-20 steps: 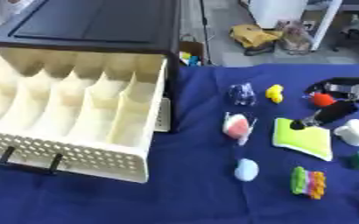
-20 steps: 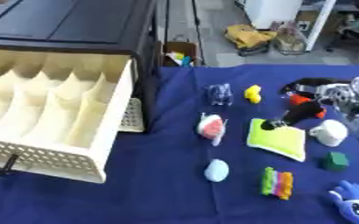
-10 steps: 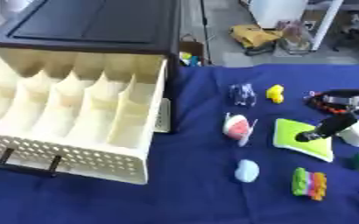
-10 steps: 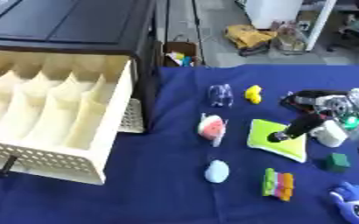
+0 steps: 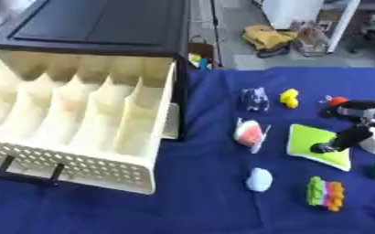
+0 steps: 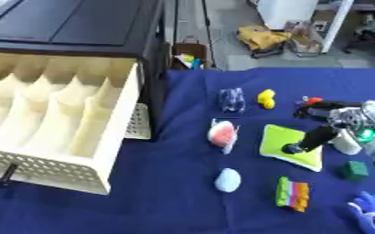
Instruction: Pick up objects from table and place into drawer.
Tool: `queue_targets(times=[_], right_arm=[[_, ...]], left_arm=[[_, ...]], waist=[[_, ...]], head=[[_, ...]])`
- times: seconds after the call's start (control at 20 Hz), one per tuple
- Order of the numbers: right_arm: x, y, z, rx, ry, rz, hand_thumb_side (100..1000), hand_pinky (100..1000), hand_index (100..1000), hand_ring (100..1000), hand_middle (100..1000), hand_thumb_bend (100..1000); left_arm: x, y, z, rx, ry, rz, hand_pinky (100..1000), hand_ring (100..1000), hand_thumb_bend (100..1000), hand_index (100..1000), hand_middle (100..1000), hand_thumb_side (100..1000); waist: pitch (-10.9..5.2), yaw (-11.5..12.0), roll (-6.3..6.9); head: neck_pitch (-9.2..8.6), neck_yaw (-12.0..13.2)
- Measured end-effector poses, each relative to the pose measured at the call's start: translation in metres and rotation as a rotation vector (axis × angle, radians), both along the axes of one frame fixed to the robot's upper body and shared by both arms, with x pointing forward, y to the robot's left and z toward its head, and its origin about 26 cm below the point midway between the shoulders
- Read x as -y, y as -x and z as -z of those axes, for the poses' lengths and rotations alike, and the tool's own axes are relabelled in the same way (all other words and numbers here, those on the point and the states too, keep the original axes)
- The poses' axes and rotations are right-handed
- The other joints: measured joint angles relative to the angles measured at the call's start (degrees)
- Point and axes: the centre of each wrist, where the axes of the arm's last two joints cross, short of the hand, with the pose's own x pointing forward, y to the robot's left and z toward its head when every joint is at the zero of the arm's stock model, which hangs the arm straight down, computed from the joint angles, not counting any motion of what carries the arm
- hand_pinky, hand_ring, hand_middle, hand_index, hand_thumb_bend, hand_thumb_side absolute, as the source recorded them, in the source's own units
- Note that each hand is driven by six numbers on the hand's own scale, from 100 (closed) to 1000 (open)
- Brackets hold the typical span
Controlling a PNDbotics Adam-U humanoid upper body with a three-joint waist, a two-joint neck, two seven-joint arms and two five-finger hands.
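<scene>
Fingers of the right hand [image 6: 344, 122] are reaching in from the right edge, one dark finger [image 6: 307, 140] slanting down so its tip is touching the lime-green pad [image 6: 280, 141]. Whether the remaining fingers are curled or straight cannot be told; nothing is visibly held. A white cup [image 6: 347, 143] is lying just beside that finger, and a small red thing [image 5: 335, 100] is peeking out beside the hand's upper edge. The left hand is showing in neither view.

The pad is lying flat on the blue-clothed bench [image 5: 206, 201], right of a pink-and-white object [image 5: 250, 133]. Beyond them, near the far edge of the cloth, a bluish-purple striped item [image 5: 254, 99] and a small yellow toy [image 5: 289, 98] are sitting side by side. Nearer the camera, a pale blue egg-like lump [image 5: 259, 179] is lying left of a rainbow-striped block [image 5: 325, 194], with a dark green cube [image 6: 353, 170] further right and a blue plush toy [image 6: 373, 217] poking in at the lower right corner.

The cream drawer [image 5: 71, 137] is standing pulled open from the black cabinet [image 5: 103, 27] on the left, well apart from all the objects, its long divided compartments holding nothing visible.
</scene>
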Motion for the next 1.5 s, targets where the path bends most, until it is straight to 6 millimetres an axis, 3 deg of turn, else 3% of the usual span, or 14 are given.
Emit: queue_targets(times=[0.65, 1.5], right_arm=[[-0.011, 0.012, 0.002, 0.016, 0.099, -0.067, 515, 926, 987, 966, 900, 489], [-0.014, 0.024, -0.004, -0.025, 0.106, -0.091, 500, 930, 976, 968, 886, 486]], left_arm=[[0.001, 0.0, 0.001, -0.002, 0.007, 0.004, 646, 784, 422, 866, 744, 1000], [0.001, 0.0, 0.001, -0.005, 0.004, 0.009, 647, 785, 415, 866, 745, 1000]], waist=[[0.31, 0.0, -0.17], [0.31, 0.0, -0.47]], head=[[-0.21, 0.2], [-0.52, 0.4]])
